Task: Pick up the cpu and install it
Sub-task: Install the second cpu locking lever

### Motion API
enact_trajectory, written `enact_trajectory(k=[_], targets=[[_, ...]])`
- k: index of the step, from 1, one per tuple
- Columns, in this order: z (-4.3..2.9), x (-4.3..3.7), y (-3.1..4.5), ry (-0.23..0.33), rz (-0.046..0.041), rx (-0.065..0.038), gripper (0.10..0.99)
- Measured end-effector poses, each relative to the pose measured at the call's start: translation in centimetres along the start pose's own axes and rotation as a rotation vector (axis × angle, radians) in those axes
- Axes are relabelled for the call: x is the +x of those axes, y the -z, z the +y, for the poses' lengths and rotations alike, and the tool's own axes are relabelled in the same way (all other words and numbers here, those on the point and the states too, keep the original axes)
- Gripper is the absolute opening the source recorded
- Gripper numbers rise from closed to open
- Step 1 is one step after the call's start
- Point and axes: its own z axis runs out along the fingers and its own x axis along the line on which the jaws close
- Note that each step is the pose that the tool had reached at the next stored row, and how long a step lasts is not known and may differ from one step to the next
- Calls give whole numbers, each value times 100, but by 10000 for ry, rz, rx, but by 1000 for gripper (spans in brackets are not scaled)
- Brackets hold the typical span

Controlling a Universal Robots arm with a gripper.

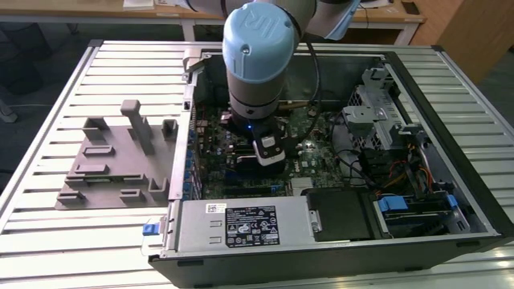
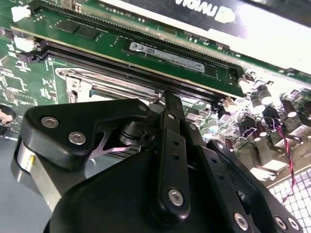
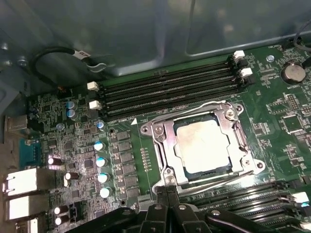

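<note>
We seem to be in a robotics lab or test workshop: an opened desktop computer case [image 1: 337,180] lies on a ribbed metal worktable [image 1: 64,241], with a grey fixture plate of holder blocks [image 1: 117,162] beside it. Behind the table we see wooden desks [image 1: 161,12], as in an office-like workroom.

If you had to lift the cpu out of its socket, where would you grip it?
Probably from straight above, on the cpu's flat metal top: it lies level in the socket, whose frame hugs all four edges, so side pinching looks blocked. The gripper sits beside it.
</note>
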Motion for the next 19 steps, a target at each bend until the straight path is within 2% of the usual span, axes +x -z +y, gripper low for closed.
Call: enact_trajectory(k=[5,14,17,19], targets=[[-5,21,-22,-4,28,-117,106],[-12,79,-54,-3,29,-118,106],[2,81,-17,-3,27,-126,106],[20,84,40,-4,28,-120,106]])
